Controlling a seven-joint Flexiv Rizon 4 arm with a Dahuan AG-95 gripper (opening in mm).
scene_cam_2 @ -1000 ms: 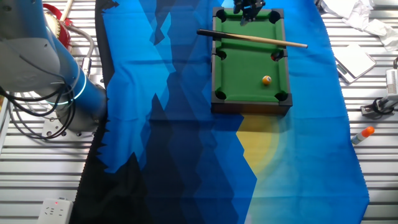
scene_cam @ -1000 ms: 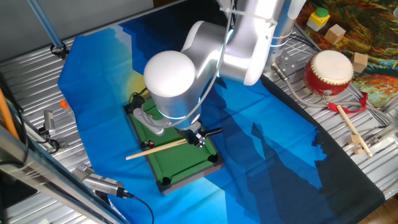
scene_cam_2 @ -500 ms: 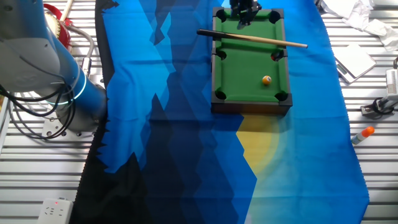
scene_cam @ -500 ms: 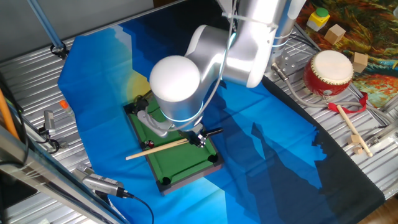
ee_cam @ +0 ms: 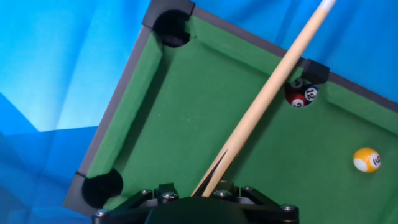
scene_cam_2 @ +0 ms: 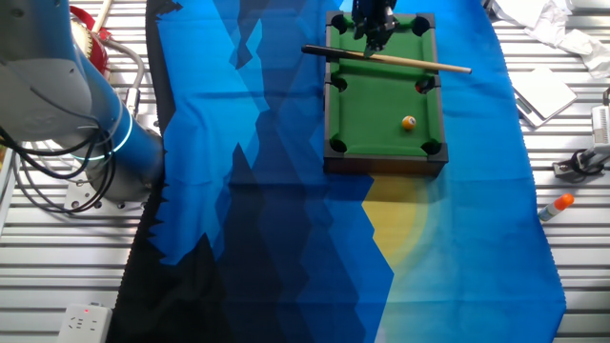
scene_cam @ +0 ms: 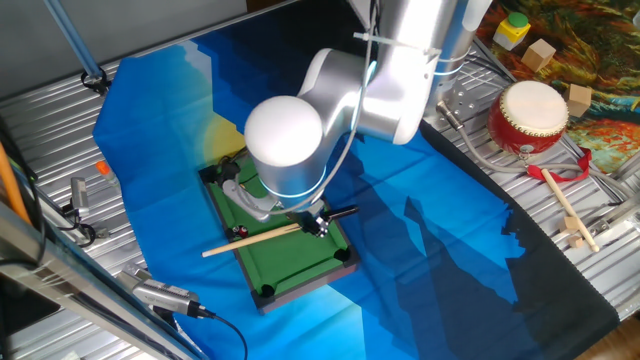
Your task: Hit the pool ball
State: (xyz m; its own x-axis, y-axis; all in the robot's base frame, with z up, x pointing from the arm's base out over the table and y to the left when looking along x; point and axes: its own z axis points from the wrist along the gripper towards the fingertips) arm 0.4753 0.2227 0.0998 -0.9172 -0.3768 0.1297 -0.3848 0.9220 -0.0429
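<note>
gripper (scene_cam_2: 374, 36) over cue stick (scene_cam_2: 400, 61), pool ball (scene_cam_2: 409, 122) well apart down the felt

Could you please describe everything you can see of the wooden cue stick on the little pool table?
The cue stick is a slim, straight rod of pale wood with a dark butt end. It lies flat across the green pool table, both ends overhanging the side rails. In the hand view it passes beside a dark red ball, and the end effector hovers over it; contact is unclear.
</note>
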